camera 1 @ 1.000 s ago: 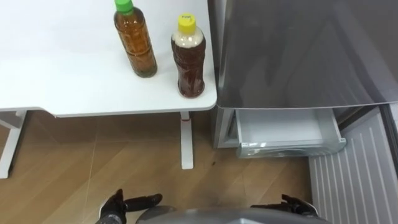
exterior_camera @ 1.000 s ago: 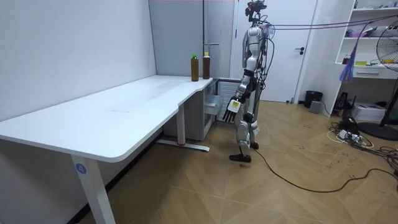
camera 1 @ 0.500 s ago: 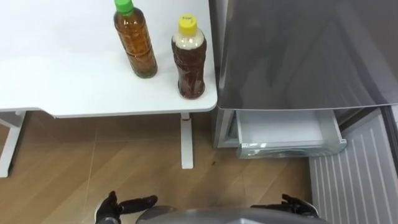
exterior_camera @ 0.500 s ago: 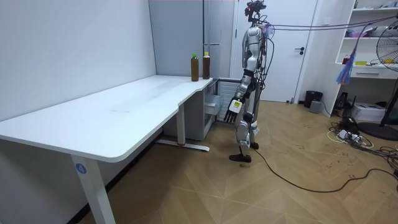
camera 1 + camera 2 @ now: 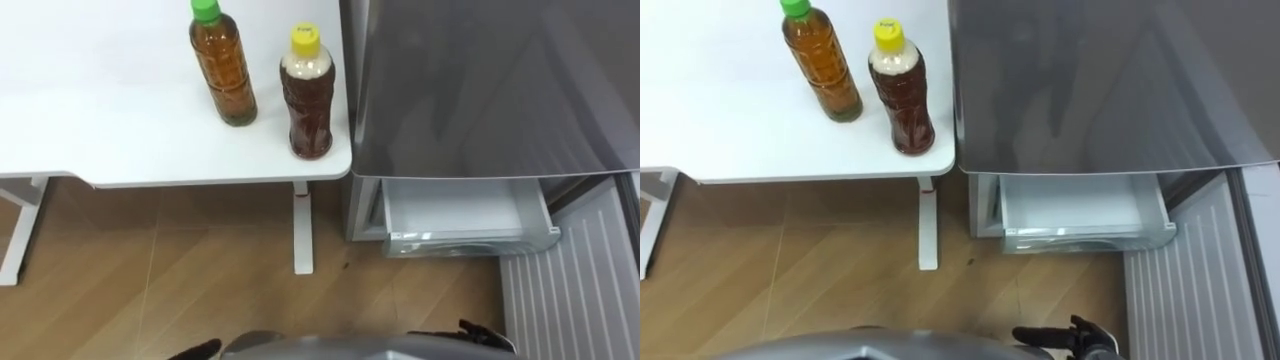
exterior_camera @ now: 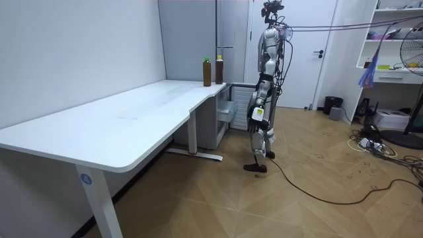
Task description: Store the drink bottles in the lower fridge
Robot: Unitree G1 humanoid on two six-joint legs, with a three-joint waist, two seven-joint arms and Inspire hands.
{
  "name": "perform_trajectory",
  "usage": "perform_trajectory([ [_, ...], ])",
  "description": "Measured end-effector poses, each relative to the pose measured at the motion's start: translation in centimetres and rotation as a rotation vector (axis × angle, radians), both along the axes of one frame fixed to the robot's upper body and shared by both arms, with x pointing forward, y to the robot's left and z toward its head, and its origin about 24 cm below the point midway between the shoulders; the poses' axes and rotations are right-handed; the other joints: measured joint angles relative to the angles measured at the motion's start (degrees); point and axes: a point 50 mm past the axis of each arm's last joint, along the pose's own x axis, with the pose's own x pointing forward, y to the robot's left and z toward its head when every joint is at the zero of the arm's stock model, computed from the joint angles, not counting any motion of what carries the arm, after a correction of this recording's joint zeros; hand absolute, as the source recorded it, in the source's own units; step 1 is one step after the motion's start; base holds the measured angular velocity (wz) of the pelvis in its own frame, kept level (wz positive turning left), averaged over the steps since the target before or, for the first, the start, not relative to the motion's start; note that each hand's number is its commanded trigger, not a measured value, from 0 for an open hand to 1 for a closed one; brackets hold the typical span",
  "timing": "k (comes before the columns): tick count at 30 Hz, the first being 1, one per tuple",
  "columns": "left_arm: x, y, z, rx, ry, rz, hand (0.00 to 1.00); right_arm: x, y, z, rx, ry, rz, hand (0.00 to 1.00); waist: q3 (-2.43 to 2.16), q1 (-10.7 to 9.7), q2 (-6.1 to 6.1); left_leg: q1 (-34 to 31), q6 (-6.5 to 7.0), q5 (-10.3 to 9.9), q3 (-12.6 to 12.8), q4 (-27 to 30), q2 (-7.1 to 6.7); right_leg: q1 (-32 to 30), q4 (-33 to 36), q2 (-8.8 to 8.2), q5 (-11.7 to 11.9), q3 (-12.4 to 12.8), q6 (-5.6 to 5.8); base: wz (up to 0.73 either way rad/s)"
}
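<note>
Drinks [image 5: 309, 95] stand on the table [image 5: 100, 120]; left hand [image 5: 205, 348] and right hand [image 5: 1070, 338] are cut off, grip unreadable.

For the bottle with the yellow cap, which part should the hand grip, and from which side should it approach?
Grip the yellow-capped bottle around its mid-body, probably coming from the table's front edge: it stands upright near that edge, with the green-capped bottle on its left and the fridge close on its right.
</note>
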Motion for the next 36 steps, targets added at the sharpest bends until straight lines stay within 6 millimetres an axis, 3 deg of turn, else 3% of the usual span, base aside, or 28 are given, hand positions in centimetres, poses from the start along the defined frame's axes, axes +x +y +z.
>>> perform_trajectory([
  [5, 0.8, 1.6, 0.7, 0.057, -0.089, 0.365, 0.00, -0.1, -0.1, 0.0, -0.010, -0.001, -0.011, 0.00, -0.04, 0.2, 0.07, 0.0, 0.00, 0.0, -0.1, -0.2, 0.00, 0.3, 0.0, 0.00, 0.0, 0.1, 0.01, 0.00],
  [7, 1.3, 2.0, 1.0, 0.080, -0.112, 0.426, 0.00, -0.2, -0.2, 0.0, -0.013, 0.003, -0.012, 0.00, -0.12, 0.2, 0.19, 0.1, 0.00, 0.0, 0.0, -0.2, 0.00, 0.3, 0.0, 0.01, 0.0, 0.2, 0.01, 0.00],
  [12, 3.0, 3.2, 2.1, 0.157, -0.161, 0.473, 0.00, 0.0, -0.3, 0.1, -0.025, -0.007, 0.000, 0.00, -0.44, 0.9, 0.28, 0.0, 0.01, 0.0, -0.1, 0.2, 0.01, 0.0, 0.1, 0.01, 0.0, 0.1, 0.00, -0.01],
  [18, 7.0, 5.1, 4.9, 0.286, -0.310, 0.544, 0.00, 0.1, -0.6, 0.3, -0.049, -0.023, 0.042, 0.00, -0.39, 1.3, -0.04, 0.1, 0.00, 0.0, -1.3, 0.1, -0.21, 0.6, 0.0, 0.02, 0.0, -0.8, 0.00, 0.09],
  [23, 11.1, 6.3, 9.0, 0.391, -0.494, 0.616, 0.00, 0.5, -1.1, 0.5, -0.080, -0.041, 0.076, 0.00, -0.35, 1.4, 0.53, -0.2, -0.01, 0.0, -2.1, 0.5, -0.25, 0.6, 0.0, 0.10, 0.0, -1.4, 0.00, 0.03],
  [27, 12.8, 7.1, 11.5, 0.493, -0.589, 0.616, 0.00, 0.5, -1.1, 0.5, -0.081, -0.046, 0.077, 0.00, -0.28, 1.5, 0.85, -0.3, -0.01, 0.0, -3.2, 0.4, -0.48, 0.6, 0.0, 0.15, 0.0, -1.4, 0.00, 0.01],
  [36, 16.6, 6.6, 20.6, 0.700, -1.000, 0.420, 0.00, 0.6, -1.1, 0.5, -0.066, -0.055, 0.082, 0.00, -0.25, 1.1, 0.86, -0.7, -0.08, 0.0, -4.4, 0.8, -0.49, 0.6, -0.1, 0.43, 0.0, -1.5, 0.00, 0.05],
])
